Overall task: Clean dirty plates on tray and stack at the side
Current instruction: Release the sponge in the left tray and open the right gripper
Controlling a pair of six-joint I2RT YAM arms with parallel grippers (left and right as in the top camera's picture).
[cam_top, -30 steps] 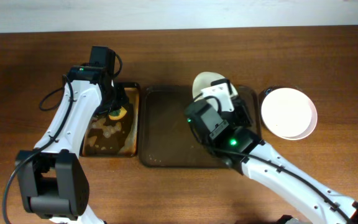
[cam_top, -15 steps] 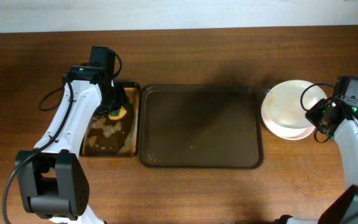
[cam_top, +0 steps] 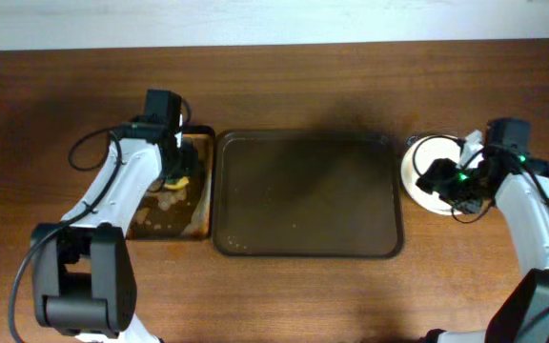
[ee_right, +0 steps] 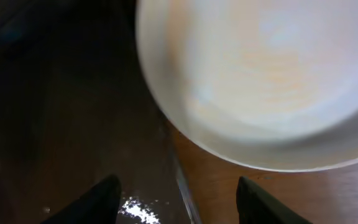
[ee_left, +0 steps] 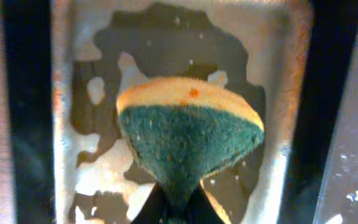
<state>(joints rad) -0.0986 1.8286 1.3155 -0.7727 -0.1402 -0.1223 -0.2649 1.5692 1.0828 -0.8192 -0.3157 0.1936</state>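
The white plates lie stacked on the table just right of the dark brown tray. My right gripper hovers over the stack's near side, partly hiding it. In the right wrist view the top plate fills the upper right, and the right gripper stands open beyond its rim with nothing between its fingers. My left gripper is shut on a green and yellow sponge above the small tray. I see no sauce on the top plate.
The small narrow tray has a mottled, soapy floor under the sponge. The big tray's rim runs between my right fingers, with wet glints on the tray floor. Bare wooden table lies all round.
My right arm carried a plate from over the tray to the right, set it on the stack and opened. My left arm shifted slightly over the small tray, still holding the sponge.
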